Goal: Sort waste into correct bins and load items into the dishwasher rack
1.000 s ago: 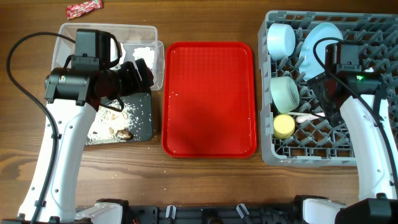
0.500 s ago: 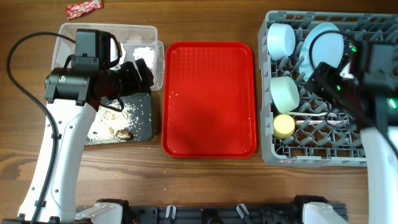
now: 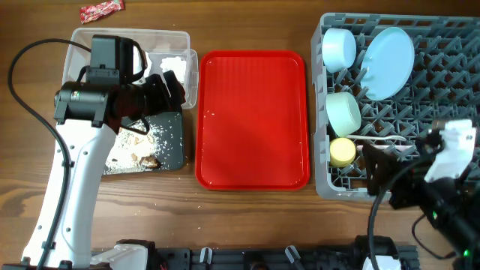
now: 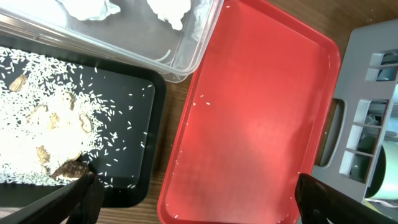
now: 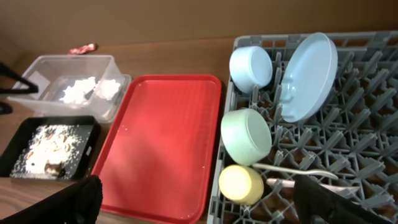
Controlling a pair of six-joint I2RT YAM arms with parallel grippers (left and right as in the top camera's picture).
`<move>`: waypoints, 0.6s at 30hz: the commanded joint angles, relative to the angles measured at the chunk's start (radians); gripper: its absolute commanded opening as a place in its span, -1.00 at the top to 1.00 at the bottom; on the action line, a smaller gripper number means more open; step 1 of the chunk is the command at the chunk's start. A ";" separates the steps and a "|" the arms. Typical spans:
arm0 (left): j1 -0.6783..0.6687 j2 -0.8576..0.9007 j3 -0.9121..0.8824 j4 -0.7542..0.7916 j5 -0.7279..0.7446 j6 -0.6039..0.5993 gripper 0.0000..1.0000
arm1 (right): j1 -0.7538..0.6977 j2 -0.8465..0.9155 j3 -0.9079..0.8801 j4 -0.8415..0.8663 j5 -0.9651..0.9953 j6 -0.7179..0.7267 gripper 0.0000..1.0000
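The grey rack (image 3: pixel 444 84) at the right holds the pale blue plate (image 3: pixel 388 52), two bowls (image 3: pixel 339 49) (image 3: pixel 343 112), the yellow cup (image 3: pixel 343 152) and white cutlery (image 3: pixel 384 141). The clear tub (image 3: pixel 82 45) holds white napkins (image 3: pixel 171 65). The black tray (image 3: pixel 171 146) holds rice and brown scraps (image 3: pixel 129 154). The red wrapper (image 3: pixel 100 10) lies on the table behind the tub. My left gripper (image 3: pixel 171 90) hangs open and empty over the two bins' right edges. My right gripper (image 3: pixel 379 176) is open and empty, raised at the rack's front edge.
The flat red serving tray (image 3: pixel 253 120) lies between the bins and the rack, with only a few rice grains on it. My right arm's body fills the front right corner. The left arm stretches along the table's left side.
My right arm has pulled back from above the rack toward the table's front right, uncovering the plate. The left arm has not moved.
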 commanded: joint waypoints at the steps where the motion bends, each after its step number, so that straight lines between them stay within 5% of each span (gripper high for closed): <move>1: 0.005 -0.003 0.010 0.003 -0.006 0.005 -1.00 | 0.000 -0.016 0.011 -0.045 0.025 -0.024 -0.99; 12: 0.005 -0.003 0.010 0.003 -0.006 0.005 -1.00 | 0.002 -0.040 -0.063 0.095 0.035 -0.023 -0.99; 18: 0.005 -0.003 0.010 0.003 -0.006 0.005 -1.00 | 0.042 -0.177 -0.264 0.283 0.036 -0.021 -0.99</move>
